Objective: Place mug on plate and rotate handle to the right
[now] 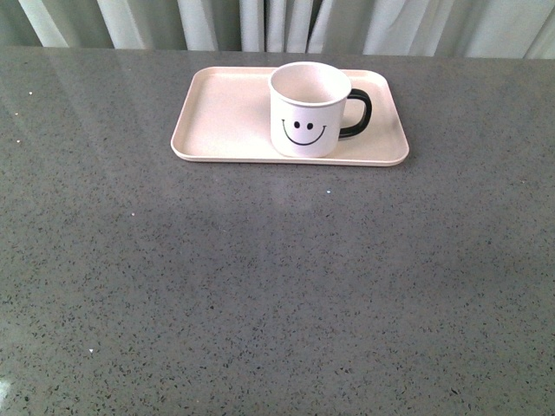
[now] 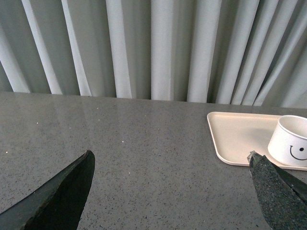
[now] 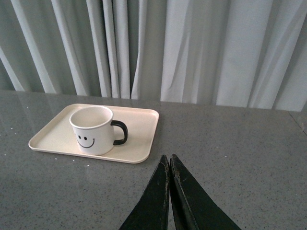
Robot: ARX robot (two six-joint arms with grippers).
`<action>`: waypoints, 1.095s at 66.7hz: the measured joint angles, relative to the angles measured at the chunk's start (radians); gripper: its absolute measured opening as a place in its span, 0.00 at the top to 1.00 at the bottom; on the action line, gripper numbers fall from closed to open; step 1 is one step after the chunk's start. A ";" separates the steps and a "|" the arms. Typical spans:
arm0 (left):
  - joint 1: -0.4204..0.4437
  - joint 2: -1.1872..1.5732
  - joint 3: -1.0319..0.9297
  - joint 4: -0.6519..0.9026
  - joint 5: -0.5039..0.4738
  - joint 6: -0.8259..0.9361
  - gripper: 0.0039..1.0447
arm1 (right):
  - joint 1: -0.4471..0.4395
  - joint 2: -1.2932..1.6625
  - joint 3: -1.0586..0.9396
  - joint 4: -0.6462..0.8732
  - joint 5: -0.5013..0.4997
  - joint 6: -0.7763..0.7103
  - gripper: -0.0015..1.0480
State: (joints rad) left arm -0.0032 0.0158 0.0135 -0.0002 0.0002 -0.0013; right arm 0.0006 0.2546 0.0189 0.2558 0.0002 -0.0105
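Note:
The white mug (image 1: 310, 110) with the black smiley face stands upright on the pale pink plate (image 1: 221, 117), toward its right half. Its black handle (image 1: 358, 113) points right in the front view. The right wrist view shows the mug (image 3: 92, 130) on the plate (image 3: 50, 135) too, well apart from my right gripper (image 3: 168, 157), which is shut with nothing in it. My left gripper (image 2: 170, 158) is open over bare table, with the plate (image 2: 235, 136) and part of the mug (image 2: 289, 142) off to one side. Neither arm appears in the front view.
The grey speckled table (image 1: 260, 286) spreads wide in front of the plate. Pale curtains (image 1: 260, 22) hang behind the table's far edge.

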 joint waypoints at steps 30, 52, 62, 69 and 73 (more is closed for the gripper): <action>0.000 0.000 0.000 0.000 0.000 0.000 0.09 | 0.000 -0.246 0.000 -0.252 0.000 0.000 0.98; 0.000 0.000 0.000 0.000 0.000 0.000 0.09 | 0.000 -0.249 0.000 -0.254 0.000 0.000 0.93; 0.000 0.000 0.000 0.000 0.000 0.000 0.09 | 0.000 -0.249 0.000 -0.254 0.000 0.000 0.68; 0.000 0.000 0.000 0.000 0.000 0.000 0.09 | 0.000 -0.249 0.000 -0.254 0.000 0.000 0.50; 0.000 0.000 0.000 0.000 0.000 0.000 0.09 | 0.000 -0.249 0.000 -0.254 0.000 0.000 0.40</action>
State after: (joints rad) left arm -0.0032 0.0158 0.0135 -0.0002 0.0002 -0.0013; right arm 0.0006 0.0055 0.0189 0.0017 0.0002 -0.0105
